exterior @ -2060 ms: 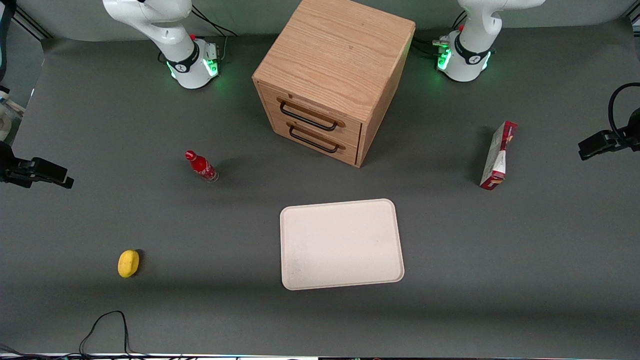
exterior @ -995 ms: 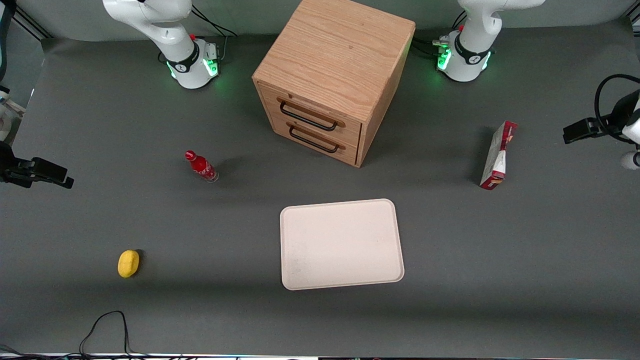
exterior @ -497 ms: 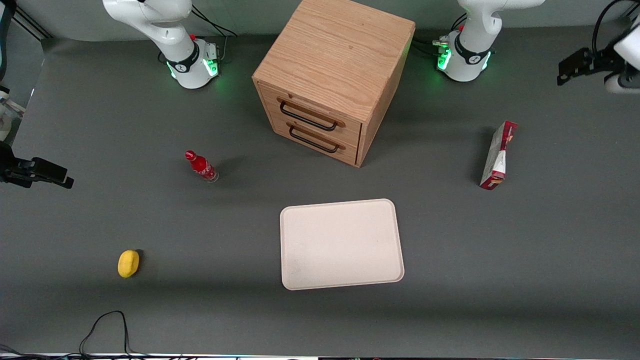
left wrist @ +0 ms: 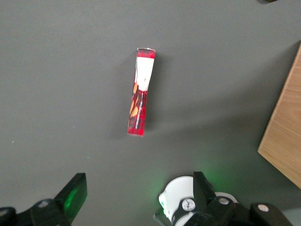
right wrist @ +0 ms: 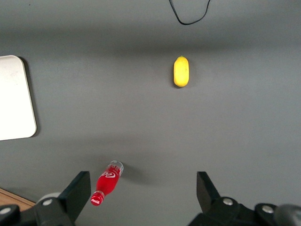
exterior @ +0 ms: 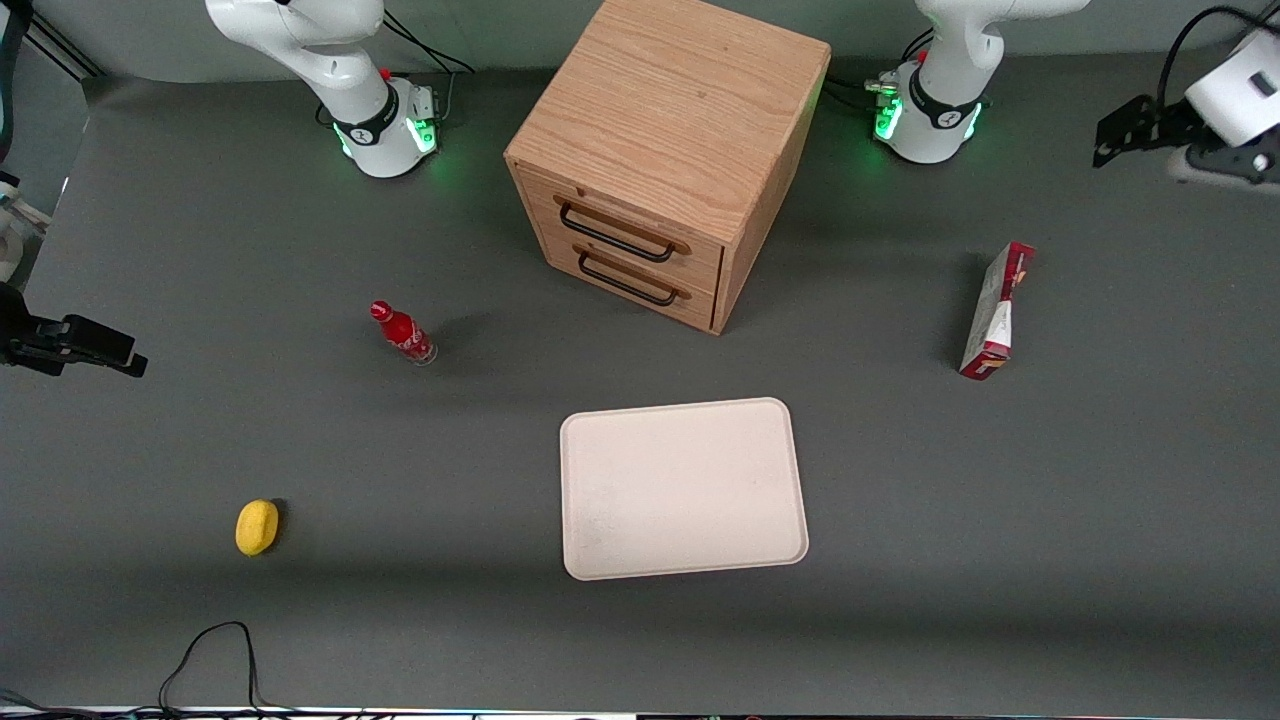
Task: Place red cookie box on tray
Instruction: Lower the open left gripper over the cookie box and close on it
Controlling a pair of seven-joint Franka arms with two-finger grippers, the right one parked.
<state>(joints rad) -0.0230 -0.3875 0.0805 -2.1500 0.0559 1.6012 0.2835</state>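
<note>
Box (exterior: 997, 312) stands on edge on counter, well apart from tray (exterior: 683, 488), toward working arm's end; gripper (left wrist: 136, 200) hangs high above it, jaws wide open, empty; long axis runs crosswise between them.

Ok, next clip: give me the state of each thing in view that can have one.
red cookie box: standing on a long thin edge on the table, ungrasped
tray: flat on the table, nothing on it
gripper: open, high above the box, holding nothing
cabinet: both drawers shut
red bottle: lying on its side, capped
lemon: lying on the table
</note>
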